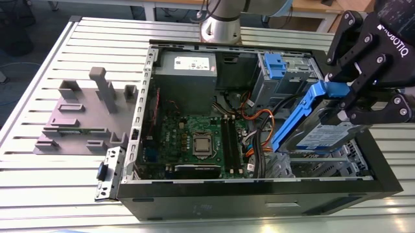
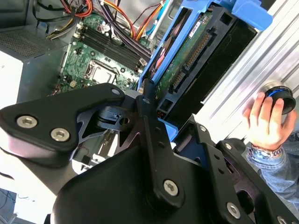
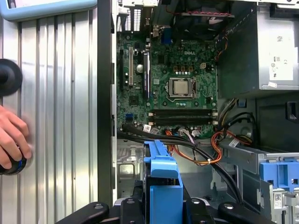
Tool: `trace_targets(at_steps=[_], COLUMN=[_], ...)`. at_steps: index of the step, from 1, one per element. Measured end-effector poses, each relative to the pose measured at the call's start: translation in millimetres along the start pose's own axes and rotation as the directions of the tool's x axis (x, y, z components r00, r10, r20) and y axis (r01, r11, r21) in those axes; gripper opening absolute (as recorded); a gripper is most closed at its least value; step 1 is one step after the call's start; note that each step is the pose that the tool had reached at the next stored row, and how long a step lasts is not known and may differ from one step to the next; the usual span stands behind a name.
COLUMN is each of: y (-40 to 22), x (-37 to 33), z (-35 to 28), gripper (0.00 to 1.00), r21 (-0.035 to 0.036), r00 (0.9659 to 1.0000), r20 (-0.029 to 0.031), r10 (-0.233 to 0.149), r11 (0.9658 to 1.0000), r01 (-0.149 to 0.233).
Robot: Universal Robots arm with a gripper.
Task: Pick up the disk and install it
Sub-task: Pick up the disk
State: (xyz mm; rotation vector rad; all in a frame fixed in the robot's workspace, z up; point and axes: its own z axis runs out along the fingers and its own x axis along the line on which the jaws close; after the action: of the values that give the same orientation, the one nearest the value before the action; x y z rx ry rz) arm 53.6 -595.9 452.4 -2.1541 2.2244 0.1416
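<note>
While clamped in the jaws, the disk (image 1: 324,127) tilts, silver, blue-railed, white-and-blue label, above open computer case (image 1: 382,182).

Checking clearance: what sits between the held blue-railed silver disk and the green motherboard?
In the exterior view, orange and black cable bundles lie between the blue-railed silver disk and the green motherboard.

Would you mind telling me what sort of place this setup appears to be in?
Probably a robotics lab or test bench. An open computer case lies on a slotted aluminium table, a gripper holds the disk over it, and a grey holder sits beside the case.
</note>
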Motion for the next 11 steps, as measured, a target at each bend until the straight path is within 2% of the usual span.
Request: trace_targets(at_steps=[11], y=[-3.6], x=[0.5], z=[0.3], gripper=[0.37], r21=[0.0], r00=[1.0], r20=[-0.0001], r10=[0.0], r11=[1.0], r01=[0.0])
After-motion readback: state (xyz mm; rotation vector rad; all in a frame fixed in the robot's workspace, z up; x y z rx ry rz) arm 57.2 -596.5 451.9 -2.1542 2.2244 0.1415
